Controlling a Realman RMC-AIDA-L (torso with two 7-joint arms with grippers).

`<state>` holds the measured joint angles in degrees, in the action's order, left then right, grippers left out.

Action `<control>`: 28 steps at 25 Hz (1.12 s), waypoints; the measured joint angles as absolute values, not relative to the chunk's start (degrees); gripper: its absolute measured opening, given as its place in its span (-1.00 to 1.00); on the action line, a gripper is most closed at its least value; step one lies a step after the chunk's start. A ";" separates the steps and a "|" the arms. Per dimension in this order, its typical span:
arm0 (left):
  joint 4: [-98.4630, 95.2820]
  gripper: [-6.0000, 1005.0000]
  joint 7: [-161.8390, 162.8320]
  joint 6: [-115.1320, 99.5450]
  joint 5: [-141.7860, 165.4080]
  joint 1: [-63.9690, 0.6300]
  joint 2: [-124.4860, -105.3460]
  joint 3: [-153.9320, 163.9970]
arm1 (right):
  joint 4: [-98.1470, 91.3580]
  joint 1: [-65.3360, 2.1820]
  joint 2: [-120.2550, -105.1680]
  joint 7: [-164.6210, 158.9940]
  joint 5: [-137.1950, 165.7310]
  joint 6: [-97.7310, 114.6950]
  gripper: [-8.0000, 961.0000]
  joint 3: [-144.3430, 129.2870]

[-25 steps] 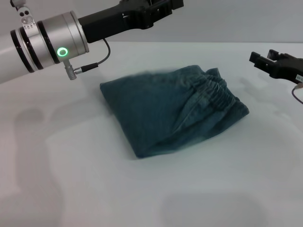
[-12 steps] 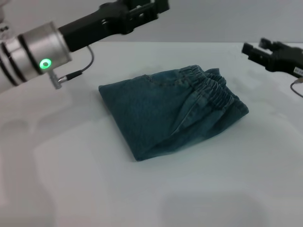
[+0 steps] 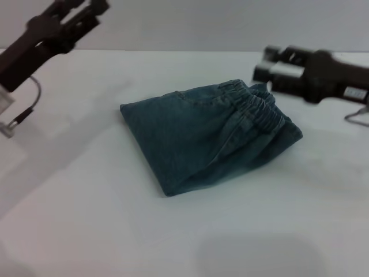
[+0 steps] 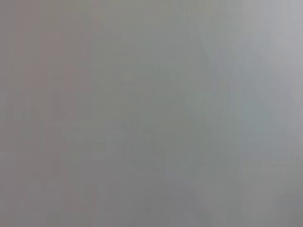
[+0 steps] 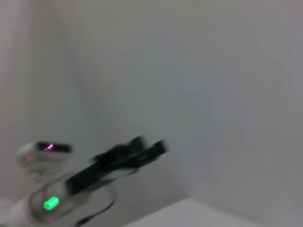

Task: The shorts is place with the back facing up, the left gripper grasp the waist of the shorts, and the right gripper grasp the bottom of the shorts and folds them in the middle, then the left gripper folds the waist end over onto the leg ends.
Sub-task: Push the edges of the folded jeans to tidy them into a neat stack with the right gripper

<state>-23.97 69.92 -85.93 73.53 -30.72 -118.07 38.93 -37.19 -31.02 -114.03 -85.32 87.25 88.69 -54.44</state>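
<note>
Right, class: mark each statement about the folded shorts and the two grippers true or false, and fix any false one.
1. The shorts lie folded into a compact bundle on the table. True.
2. The left gripper grips the waist. False: it is up in the air at the far left, touching nothing.
3. The gathered waist lies on top, at the bundle's right end. True.
4. The right gripper rests on the table, well clear of the shorts. False: it hovers just beyond the waist end.
5. Neither gripper touches the denim. True.
</note>
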 joint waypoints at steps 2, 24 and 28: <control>-24.23 0.62 69.52 -86.08 72.36 -28.48 -118.00 38.64 | -37.21 -33.84 -114.42 -87.93 94.18 92.81 0.36 -54.45; -16.35 0.62 61.06 -86.14 72.18 -25.85 -118.21 38.59 | -30.48 -40.62 -118.97 -89.94 110.19 80.15 0.36 -66.04; -15.85 0.62 60.47 -86.21 72.15 -26.13 -118.27 38.36 | -28.82 -41.62 -119.01 -89.97 110.19 78.39 0.36 -66.88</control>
<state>-15.85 60.47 -86.21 72.15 -26.13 -118.27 38.36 -28.82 -41.62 -119.01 -89.97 110.19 78.39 -66.88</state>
